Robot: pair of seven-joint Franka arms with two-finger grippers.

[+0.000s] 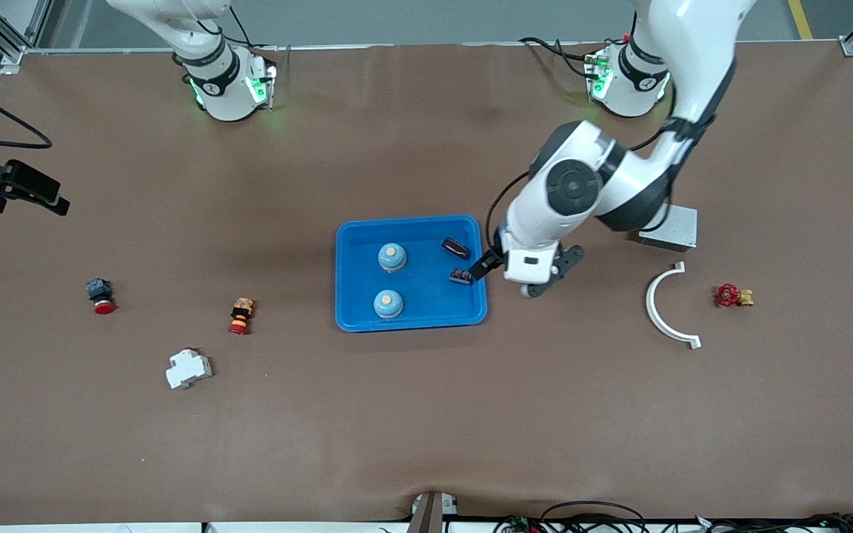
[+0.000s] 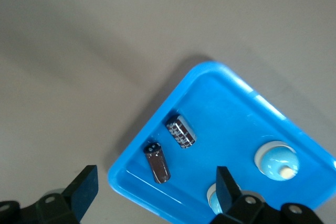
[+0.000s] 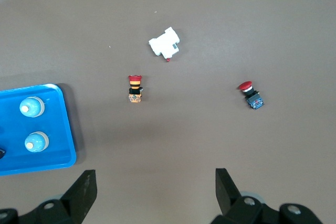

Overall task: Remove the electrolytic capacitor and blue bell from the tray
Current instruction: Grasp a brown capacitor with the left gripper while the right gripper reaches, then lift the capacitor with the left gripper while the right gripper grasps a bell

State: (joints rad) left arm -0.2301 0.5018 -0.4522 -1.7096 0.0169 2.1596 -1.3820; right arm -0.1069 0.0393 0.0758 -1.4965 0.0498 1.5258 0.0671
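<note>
A blue tray sits mid-table with two pale blue bells and two dark capacitors in it. My left gripper hangs open over the tray's edge toward the left arm's end, holding nothing. In the left wrist view its open gripper frames the tray's corner; the capacitors lie apart from the fingers, and one bell shows whole. My right gripper is open and empty, high over bare table toward the right arm's end.
Toward the right arm's end lie a red push button, a striped button and a white breaker. Toward the left arm's end are a grey box, a white curved bracket and a red valve.
</note>
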